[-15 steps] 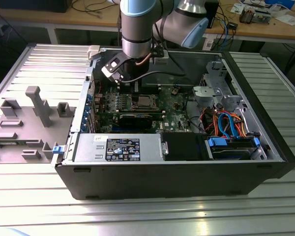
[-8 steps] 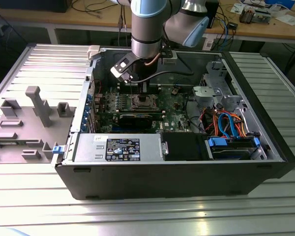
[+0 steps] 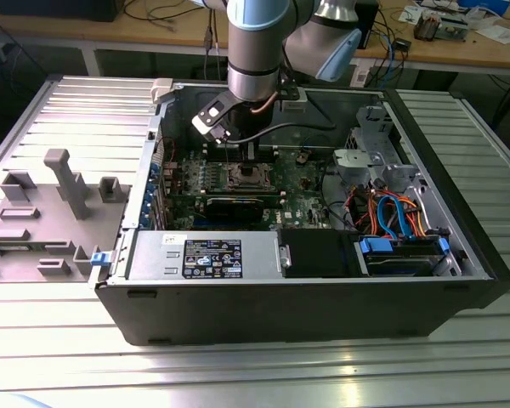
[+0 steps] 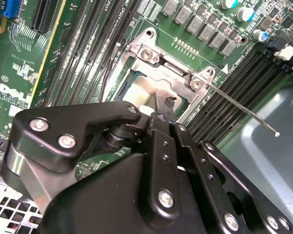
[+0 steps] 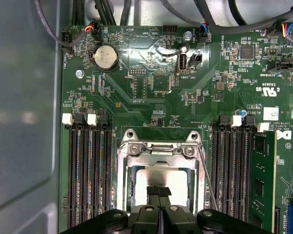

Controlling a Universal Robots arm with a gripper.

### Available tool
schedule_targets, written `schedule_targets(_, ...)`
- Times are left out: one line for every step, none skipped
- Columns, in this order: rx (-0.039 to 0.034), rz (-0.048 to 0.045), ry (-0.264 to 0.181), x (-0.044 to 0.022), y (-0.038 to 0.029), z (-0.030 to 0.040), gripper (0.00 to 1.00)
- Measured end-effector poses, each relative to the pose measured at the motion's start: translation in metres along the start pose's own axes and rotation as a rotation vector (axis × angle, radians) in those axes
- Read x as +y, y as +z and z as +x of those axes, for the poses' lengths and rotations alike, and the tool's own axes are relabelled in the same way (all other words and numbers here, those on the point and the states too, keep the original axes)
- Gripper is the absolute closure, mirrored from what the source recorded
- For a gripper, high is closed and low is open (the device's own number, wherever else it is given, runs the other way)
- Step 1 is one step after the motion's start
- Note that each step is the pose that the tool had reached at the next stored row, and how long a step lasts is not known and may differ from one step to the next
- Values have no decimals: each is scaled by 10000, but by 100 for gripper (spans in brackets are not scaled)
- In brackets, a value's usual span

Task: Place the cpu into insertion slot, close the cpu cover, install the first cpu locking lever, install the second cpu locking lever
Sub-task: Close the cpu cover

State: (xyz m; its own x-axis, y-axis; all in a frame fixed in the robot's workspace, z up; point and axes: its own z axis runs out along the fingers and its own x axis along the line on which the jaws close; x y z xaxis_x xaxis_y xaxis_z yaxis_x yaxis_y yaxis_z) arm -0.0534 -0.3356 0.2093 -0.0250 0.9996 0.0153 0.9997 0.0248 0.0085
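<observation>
Black hand (image 5: 159,190) clenched, empty, over the pale silver square cpu (image 5: 179,183) within the thin silvery cpu cover (image 5: 158,158); best to press straight, evenly, clear of the wire lever (image 4: 241,109) alongside.

A ribbed silver metal table (image 3: 255,374), built of long parallel slats, spans the exterior view. A black computer case (image 3: 280,310) lies on its side directly on the table, from the centre out toward three o'clock, with its open side facing up. At nine o'clock, just beside the case, a flat grey fixture plate (image 3: 34,223) lies on the slats. Grey blocks stand up from it, the tallest a post (image 3: 59,170) near its twelve o'clock edge. Bare slats show at six o'clock in front of the case and at two o'clock beside it. Beyond the table, at twelve o'clock, a wooden bench (image 3: 153,34) carries cables (image 3: 153,13) and papers (image 3: 501,32).
</observation>
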Motion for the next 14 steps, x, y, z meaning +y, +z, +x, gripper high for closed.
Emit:
schedule_targets(0, 0, 0, 0, 0, 0, 89)
schedule_targets(0, 0, 0, 1, 0, 0, 89)
schedule_targets(0, 0, 0, 2, 0, 0, 89)
schedule_targets(0, 0, 0, 2, 0, 0, 89)
schedule_targets(0, 0, 0, 3, 0, 0, 89)
schedule_targets(0, 0, 1, 3, 0, 0, 89)
schedule_targets(0, 0, 0, 4, 0, -1, 89)
schedule_targets(2, -1, -3, 5, 1, -10, 89)
schedule_targets(1, -1, -4, 4, 0, -21, 89)
schedule_targets(0, 0, -9, 3, 0, -28, 89)
schedule_targets(0, 0, -12, 8, 0, -28, 89)
schedule_targets(0, 1, -15, 14, 0, -29, 89)
schedule_targets(-1, 1, -15, 22, 0, -29, 89)
schedule_targets(0, 1, -16, 31, 0, -30, 89)
